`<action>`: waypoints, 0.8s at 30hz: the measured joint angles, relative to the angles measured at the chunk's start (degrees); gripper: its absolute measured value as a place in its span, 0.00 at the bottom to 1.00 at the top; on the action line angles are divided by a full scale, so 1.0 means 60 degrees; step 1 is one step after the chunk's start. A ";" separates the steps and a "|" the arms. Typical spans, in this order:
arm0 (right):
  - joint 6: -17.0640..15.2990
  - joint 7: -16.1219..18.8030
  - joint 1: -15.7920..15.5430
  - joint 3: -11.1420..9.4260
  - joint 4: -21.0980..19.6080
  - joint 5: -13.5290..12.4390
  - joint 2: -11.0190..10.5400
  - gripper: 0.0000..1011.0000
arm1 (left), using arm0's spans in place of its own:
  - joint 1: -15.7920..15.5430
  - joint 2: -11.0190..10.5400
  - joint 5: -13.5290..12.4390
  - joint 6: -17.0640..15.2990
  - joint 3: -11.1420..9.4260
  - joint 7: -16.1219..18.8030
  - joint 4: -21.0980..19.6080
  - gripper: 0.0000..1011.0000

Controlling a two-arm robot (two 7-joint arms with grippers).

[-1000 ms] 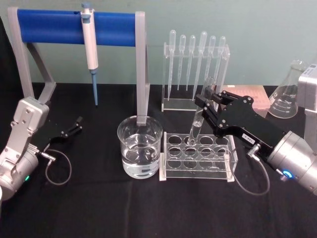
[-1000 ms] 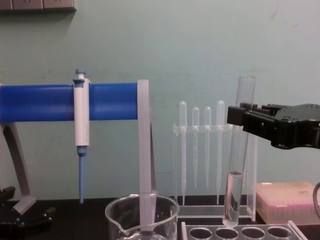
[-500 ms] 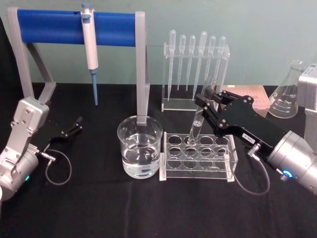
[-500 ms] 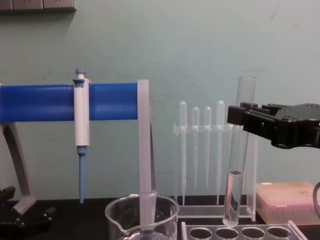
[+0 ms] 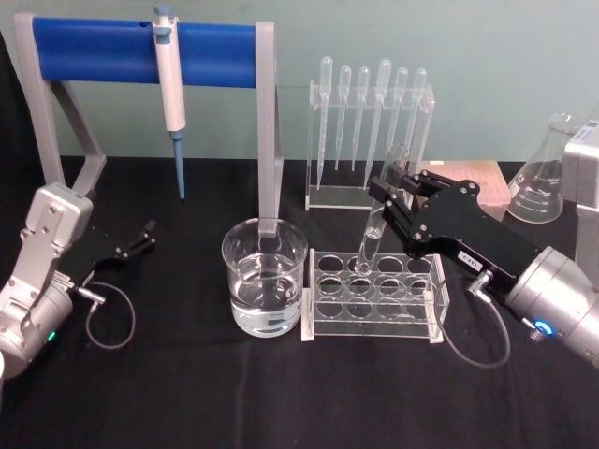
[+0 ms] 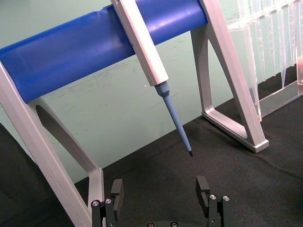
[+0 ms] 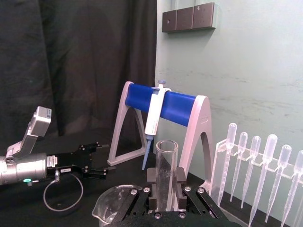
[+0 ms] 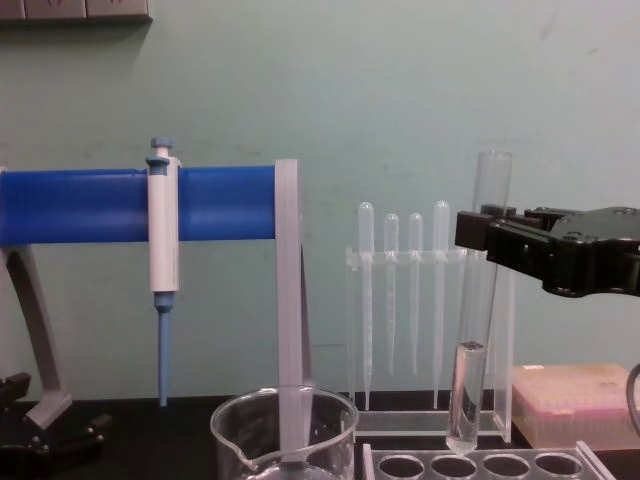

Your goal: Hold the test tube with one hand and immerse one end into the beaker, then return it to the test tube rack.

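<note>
A: Materials check. What stands on the tabletop [image 5: 187, 374]?

B: Black cloth surface. The beaker [image 5: 236, 271] is wide clear glass with a spout on its rim, part filled with clear liquid. Just beside it, on the robot's right, is the test tube rack [image 5: 309, 323], a clear acrylic block with three rows of round holes. Behind them: a grey-legged stand [image 5: 94, 49] with a glossy blue bar carrying a white and blue micropipette [image 5: 168, 84], a row of frosted plastic pipettes [image 5: 370, 103] and a conical glass flask [image 5: 547, 173].

A: The test tube?

B: The test tube [image 5: 374, 224] is long, clear glass with a round bottom and an open rim. A liquid line shows in its lower part in the chest view. It stands nearly upright there, its bottom just above a rack hole, well clear of the beaker.

A: Position against the fingers?

B: The right gripper [image 5: 388, 192], matte black with flat fingers, is clenched on the tube's upper part. In the right wrist view the tube sits between the two pads, its rim above them.

A: Left side?

B: The left gripper [image 6: 160, 189] is parked low at the left near the stand's leg, fingers released, nothing between them.
</note>
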State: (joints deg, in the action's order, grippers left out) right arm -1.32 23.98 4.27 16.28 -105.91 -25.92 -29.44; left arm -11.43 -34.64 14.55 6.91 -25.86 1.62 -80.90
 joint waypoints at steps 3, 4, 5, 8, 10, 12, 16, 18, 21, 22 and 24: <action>0.0000 0.0000 -0.0001 0.0000 0.0000 0.0000 0.0000 0.22 | 0.0000 -0.0001 0.0000 0.0000 0.0000 0.0000 0.0000 0.99; 0.0000 0.0000 0.0000 -0.0001 0.0000 0.0000 0.0000 0.22 | 0.0000 -0.0001 0.0000 0.0000 0.0000 0.0000 0.0000 0.99; 0.0000 -0.0001 0.0000 0.0000 0.0000 0.0000 0.0000 0.22 | 0.0000 -0.0001 0.0000 0.0000 0.0000 0.0000 0.0000 0.99; 0.0000 0.0000 0.0000 0.0000 -0.0001 0.0000 0.0000 0.22 | 0.0000 0.0000 0.0000 0.0000 0.0000 0.0000 -0.0001 0.99; 0.0000 -0.0001 0.0000 0.0000 0.0000 0.0000 0.0000 0.22 | 0.0000 -0.0001 0.0000 0.0000 0.0000 0.0000 0.0000 0.99; 0.0000 -0.0001 0.0000 0.0000 0.0000 0.0000 0.0000 0.22 | 0.0000 0.0000 0.0000 0.0000 0.0000 0.0000 -0.0001 0.99; 0.0000 -0.0001 0.0000 -0.0001 0.0000 0.0000 0.0000 0.22 | 0.0000 -0.0001 0.0000 0.0000 0.0000 0.0000 0.0000 0.99; 0.0000 -0.0001 0.0000 0.0000 0.0000 0.0000 0.0000 0.22 | -0.0001 -0.0001 -0.0001 0.0000 0.0000 0.0000 0.0000 0.99; 0.0000 -0.0001 0.0000 0.0000 0.0000 0.0000 0.0000 0.22 | 0.0000 -0.0001 0.0000 0.0000 0.0000 0.0000 0.0000 0.99; 0.0000 0.0000 0.0000 0.0000 0.0000 0.0000 0.0000 0.22 | -0.0001 -0.0001 0.0000 0.0000 0.0000 0.0000 0.0000 0.99; 0.0000 -0.0001 -0.0001 0.0000 0.0000 0.0000 0.0000 0.22 | 0.0000 0.0000 0.0000 0.0000 0.0000 0.0000 0.0000 0.99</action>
State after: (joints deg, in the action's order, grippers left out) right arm -1.32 23.98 4.26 16.28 -105.91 -25.92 -29.44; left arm -11.43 -34.64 14.55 6.91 -25.86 1.62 -80.90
